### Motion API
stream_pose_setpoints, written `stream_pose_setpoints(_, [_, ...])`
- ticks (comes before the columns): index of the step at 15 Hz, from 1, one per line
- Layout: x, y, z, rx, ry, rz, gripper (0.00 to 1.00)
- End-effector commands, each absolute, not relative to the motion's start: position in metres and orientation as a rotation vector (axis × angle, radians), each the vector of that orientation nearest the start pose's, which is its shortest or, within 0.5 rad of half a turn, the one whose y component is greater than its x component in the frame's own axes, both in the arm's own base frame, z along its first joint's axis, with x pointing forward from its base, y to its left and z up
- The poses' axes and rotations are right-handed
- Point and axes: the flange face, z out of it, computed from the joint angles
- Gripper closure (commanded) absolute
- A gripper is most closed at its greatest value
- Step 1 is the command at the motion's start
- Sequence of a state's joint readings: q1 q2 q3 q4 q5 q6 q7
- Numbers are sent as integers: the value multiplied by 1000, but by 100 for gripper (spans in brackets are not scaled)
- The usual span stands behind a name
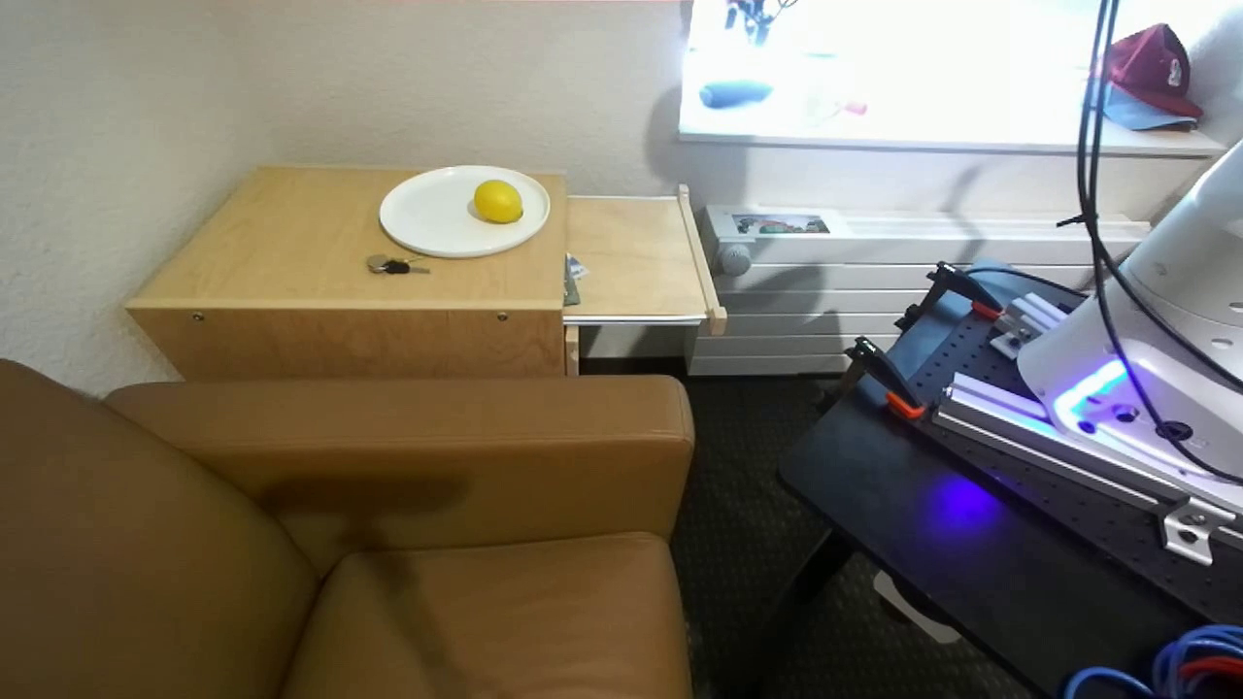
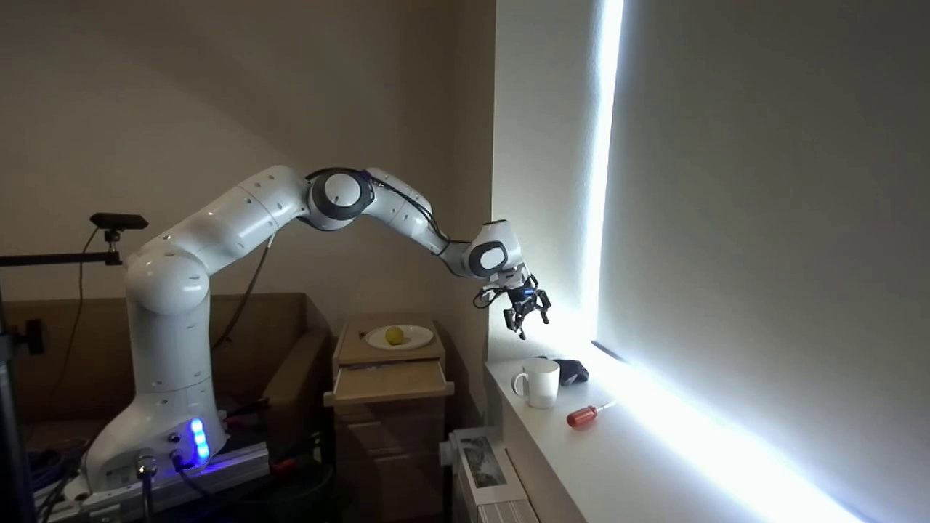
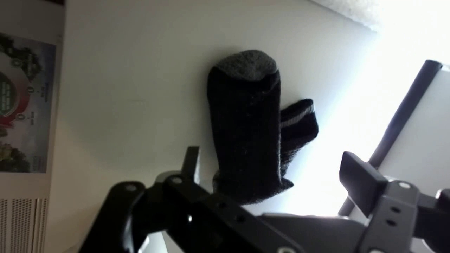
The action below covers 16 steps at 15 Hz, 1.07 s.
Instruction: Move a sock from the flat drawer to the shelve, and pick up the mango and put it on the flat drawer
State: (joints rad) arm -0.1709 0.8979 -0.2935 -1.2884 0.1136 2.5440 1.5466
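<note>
Your arm (image 2: pixel 236 218) was glossy white, its rounded links dotted with small recesses. Dark grey rings (image 2: pixel 318 201) circled pale caps (image 2: pixel 342 189) at elbow and wrist. Black cables (image 1: pixel 1094 180) ran past the base (image 2: pixel 134 454); a blue light strip (image 2: pixel 198 441) glowed there. Your gripper (image 3: pixel 272 167) showed black and grey linkages (image 3: pixel 385 232), pale screw heads (image 3: pixel 404 185). Its blue fleck (image 2: pixel 528 292) was perhaps a lamp, too small to tell.

The room has pale walls (image 1: pixel 466 87), dark floor (image 1: pixel 743 485), a brown sofa (image 1: pixel 418 505), white radiator (image 1: pixel 874 280) and glaring light (image 2: pixel 601 160).

You can read no text. Lettering (image 3: pixel 6 96) on the poster (image 3: pixel 26 105) and the emblem (image 1: pixel 1175 74) on the burgundy baseball cap (image 1: pixel 1148 66) are too blurred.
</note>
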Motion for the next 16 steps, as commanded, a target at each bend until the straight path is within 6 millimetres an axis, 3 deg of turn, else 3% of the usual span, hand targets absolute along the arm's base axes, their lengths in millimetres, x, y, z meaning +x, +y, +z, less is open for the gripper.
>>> stream_pose_setpoints(1, [697,-305,315,-1863,2407,-437,0])
stream_pose_setpoints(4, [667,-323,359,-2020,2363,-425,0])
stream_pose_setpoints(6, [642,-328,375,-2161,2294,-338,0])
stream_pose_setpoints(9, [604,-325,384,-2317,2161,-199,0])
stream_pose_setpoints(14, [539,-306,378,-2585,1911,27,0])
stream_pose_setpoints(15, [533,-306,381,-2625,1877,14,0])
stream_pose_setpoints(16, [559,-317,376,-2549,1967,-23,0])
